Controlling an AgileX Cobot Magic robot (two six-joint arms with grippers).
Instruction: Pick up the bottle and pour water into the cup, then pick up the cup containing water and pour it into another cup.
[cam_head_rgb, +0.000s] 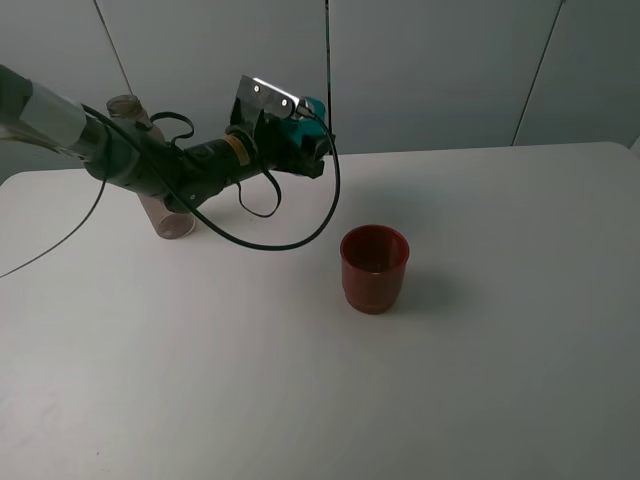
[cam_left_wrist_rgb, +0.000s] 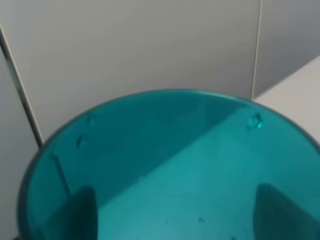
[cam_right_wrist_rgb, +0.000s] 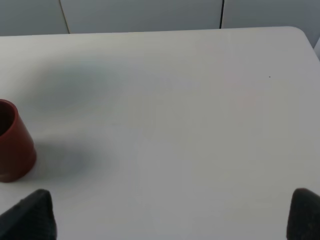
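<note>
— Where do we find the teal tumbler (cam_head_rgb: 312, 108)?
— Clamped in the left hand (cam_head_rgb: 305, 140), raised above the counter (cam_head_rgb: 500, 350), mostly hidden, axis unclear. Red cup (cam_head_rgb: 374, 267) upright. Bottle (cam_head_rgb: 160, 190) stands behind the arm.
— Right hand (cam_right_wrist_rgb: 170, 220)?
— Spread apart, empty.

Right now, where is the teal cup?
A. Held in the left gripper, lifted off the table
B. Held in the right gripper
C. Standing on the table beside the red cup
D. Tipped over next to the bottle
A: the left gripper is shut on the teal cup, holding it above the table, up and to the left of the dark red cup in the high view.
</note>
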